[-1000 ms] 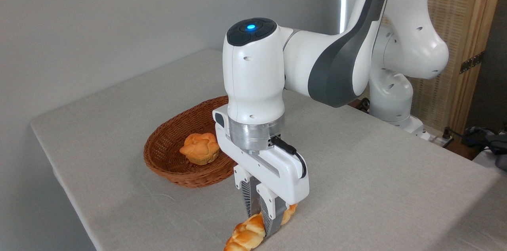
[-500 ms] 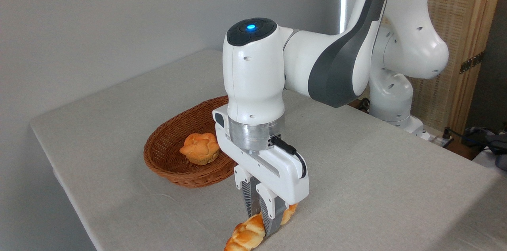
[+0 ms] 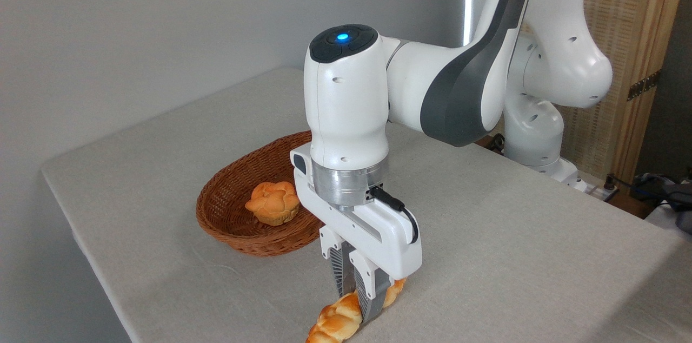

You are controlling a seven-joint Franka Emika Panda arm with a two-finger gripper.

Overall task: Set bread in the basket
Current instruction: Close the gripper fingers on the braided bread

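grey cloth-covered table (image 3: pixel 486 235) against a plain wall, wicker screen far right. braided bread (image 3: pixel 338 320) lying at the near edge, long axis running near-left to far-right, near tip cut off by the frame. gripper (image 3: pixel 361 299) down over its middle, fingers clenched on the loaf. probably light, slightly soft, glossy crust perhaps slippery; best held mid-length across the width, as now. basket (image 3: pixel 227 224) just to the far left, small round bun (image 3: pixel 273 202) inside.

Apparently raised, near front-corner view.
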